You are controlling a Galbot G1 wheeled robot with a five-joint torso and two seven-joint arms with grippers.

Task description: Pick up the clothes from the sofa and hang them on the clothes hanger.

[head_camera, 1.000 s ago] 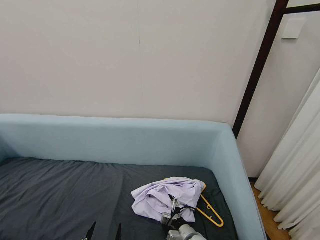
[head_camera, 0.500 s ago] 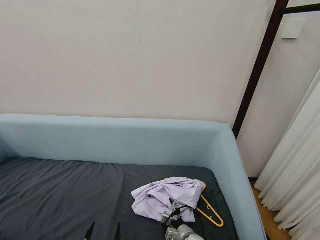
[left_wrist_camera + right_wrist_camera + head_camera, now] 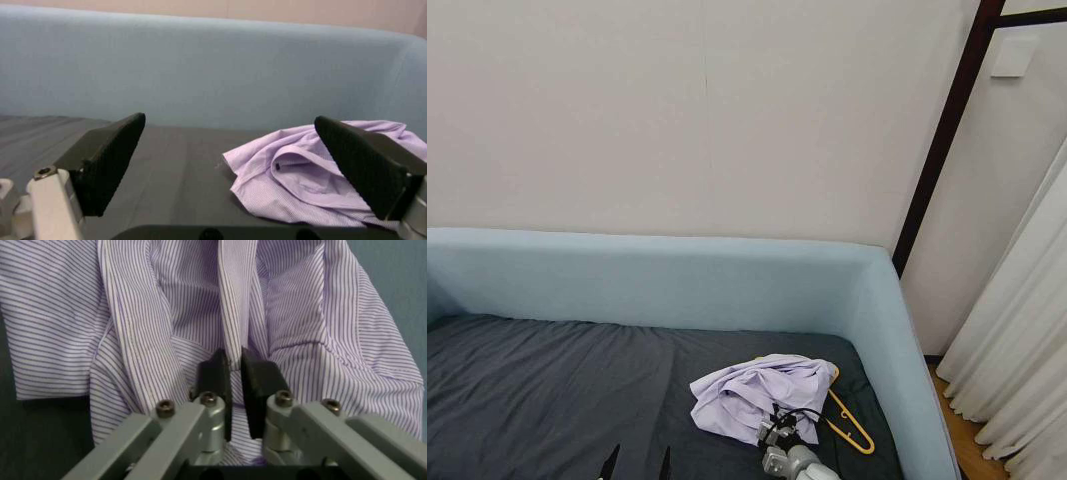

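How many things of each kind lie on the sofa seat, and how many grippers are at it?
Purple striped shirt: 1, crumpled on the dark seat
Yellow hanger: 1, partly under the shirt
Grippers: 2, the right gripper shut on a fold of the shirt, the left gripper open above the seat
Total: 4

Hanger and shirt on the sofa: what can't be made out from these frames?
- Hanger: head view, part lies under the shirt, so its full shape is hidden.
- Shirt: right wrist view, the fold pinched by the right gripper vanishes between the pads; how much is caught cannot be told.
- Left gripper: head view, cut off by the bottom edge; open above the sofa.
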